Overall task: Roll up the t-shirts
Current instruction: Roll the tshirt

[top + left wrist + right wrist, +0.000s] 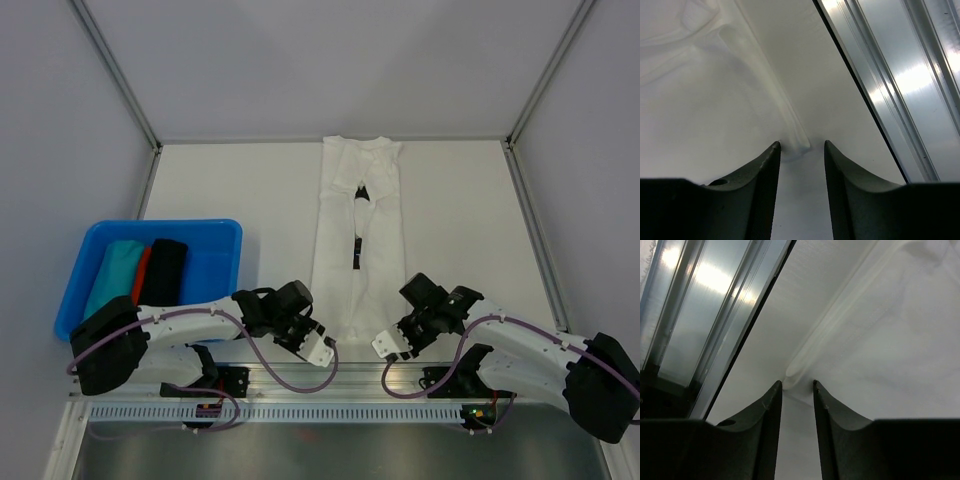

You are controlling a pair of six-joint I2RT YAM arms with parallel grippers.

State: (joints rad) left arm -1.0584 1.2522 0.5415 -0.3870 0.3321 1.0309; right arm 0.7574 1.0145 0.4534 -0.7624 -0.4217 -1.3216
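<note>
Presently: counter (460, 200), bearing white t-shirt (335, 275), a folded strip from 12 to 6 o'clock. Blue bin (225, 228), 9 o'clock, no hindrance: teal roll (112, 270), red roll (143, 268), black roll (167, 268). Left end effector (322, 352), right end effector (388, 345): jaws part-open astride hem corners at 6. Step, likely: seizing hem; next, pinch evenly, roll toward 12.

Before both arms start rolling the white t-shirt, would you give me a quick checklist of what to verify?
1. Left hand at the white t-shirt's near left corner: ok.
2. Right hand at its near right corner: ok.
3. Both hands' jaws apart: ok.
4. Corners inside the jaws: cannot tell.
5. T-shirt flat, folded into a long strip: ok.
6. Blue bin off to the strip's left: ok.
</note>
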